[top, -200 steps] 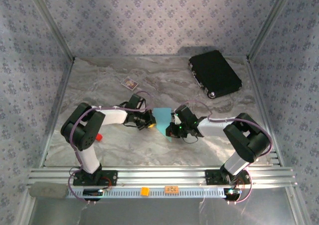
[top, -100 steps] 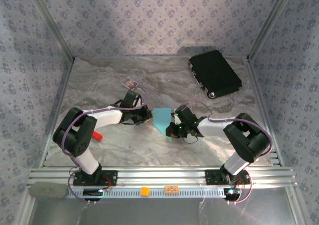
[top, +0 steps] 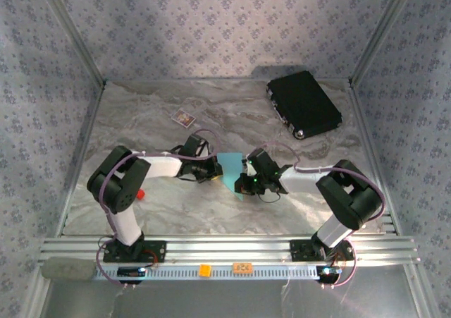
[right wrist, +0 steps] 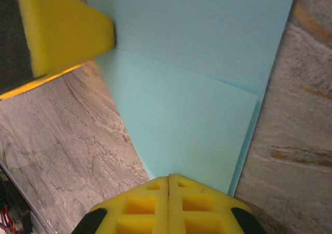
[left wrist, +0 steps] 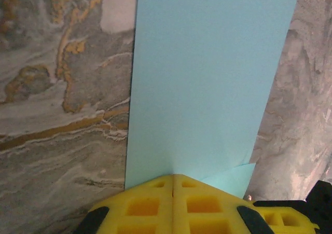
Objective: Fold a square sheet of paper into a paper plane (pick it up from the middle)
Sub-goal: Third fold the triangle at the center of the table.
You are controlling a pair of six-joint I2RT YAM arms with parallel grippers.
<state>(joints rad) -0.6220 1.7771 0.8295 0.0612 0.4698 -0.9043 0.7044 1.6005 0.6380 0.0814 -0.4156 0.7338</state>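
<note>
The left end effector (left wrist: 173,178) and right end effector (right wrist: 168,179) each clench an edge of the square sheet of paper (left wrist: 202,78), held between them at mid-worktop (top: 176,205). Two grips probably steady the part-folded sheet for creasing.

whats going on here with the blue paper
A thin light-blue sheet of paper is being folded in the middle of the marble-patterned table. The left tool and the right tool are each shut on an edge of it, from opposite sides. Part of it is folded over along a crease; it is no plane yet.
</note>
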